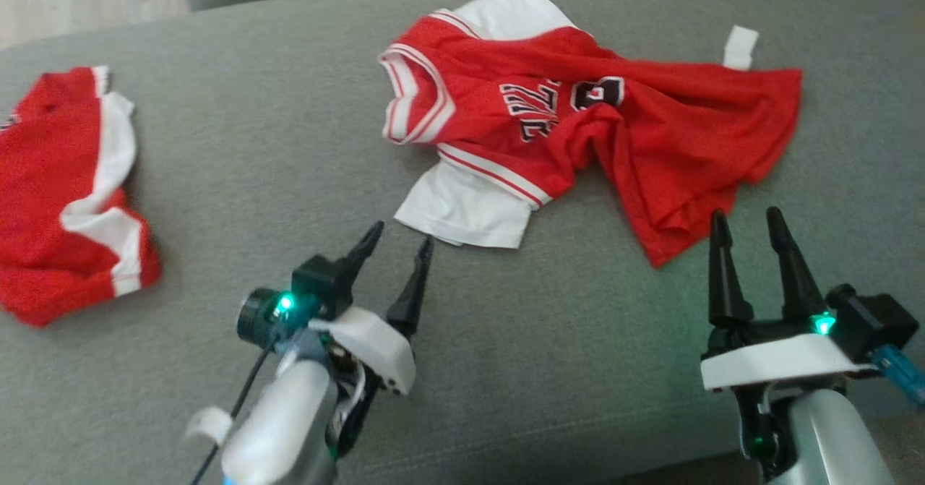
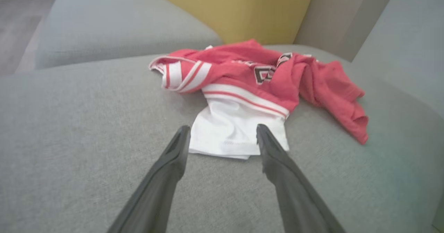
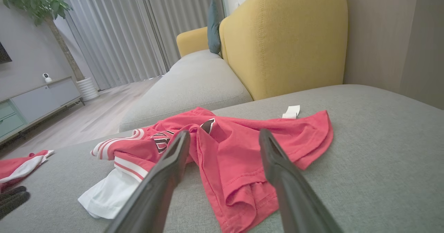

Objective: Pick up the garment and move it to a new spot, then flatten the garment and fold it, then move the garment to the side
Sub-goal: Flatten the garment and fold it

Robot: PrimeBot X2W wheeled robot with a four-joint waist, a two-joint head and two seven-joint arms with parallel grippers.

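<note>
First step, I judge: the crumpled jersey (image 1: 578, 123) lies on the grey cushion (image 1: 506, 369) just ahead. My left gripper (image 1: 402, 235) and right gripper (image 1: 746, 216) both gape empty; next I must pinch sleeve (image 1: 462, 210) and hem (image 1: 672, 239).

Folds in the crumpled red jersey (image 1: 672, 131) swallow part of its black lettering (image 1: 538, 113) near the head view's centre, leaving it unreadable. A second red-and-white garment (image 1: 65, 203) is cut off by the left edge. In the right wrist view's lower left corner, a blurred dark shape (image 3: 12, 200) is too cropped to identify.
</note>
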